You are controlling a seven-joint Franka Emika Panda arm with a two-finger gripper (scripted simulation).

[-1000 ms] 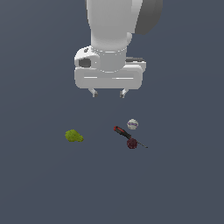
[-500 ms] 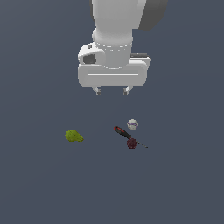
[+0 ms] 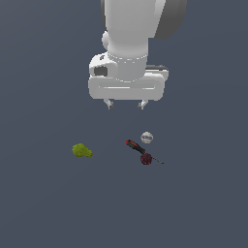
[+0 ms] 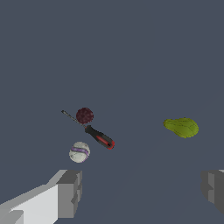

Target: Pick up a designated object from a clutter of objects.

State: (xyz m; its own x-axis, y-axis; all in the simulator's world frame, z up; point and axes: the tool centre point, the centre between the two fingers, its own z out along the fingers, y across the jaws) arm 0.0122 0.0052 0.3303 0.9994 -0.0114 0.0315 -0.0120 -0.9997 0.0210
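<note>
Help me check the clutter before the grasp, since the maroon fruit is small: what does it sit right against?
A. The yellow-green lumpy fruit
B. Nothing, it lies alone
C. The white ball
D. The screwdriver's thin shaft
D. The maroon fruit lies right against the thin metal shaft of the screwdriver; the white ball is apart from it and the yellow-green fruit is far off.

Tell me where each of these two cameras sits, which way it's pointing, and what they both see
Exterior view: off the arm, facing the gripper hanging open above the floor items; arm and hand show.
Wrist view: on the wrist, looking down past both fingers; only they show.
Shared: maroon plum, white ball, screwdriver, yellow-green fruit.
</note>
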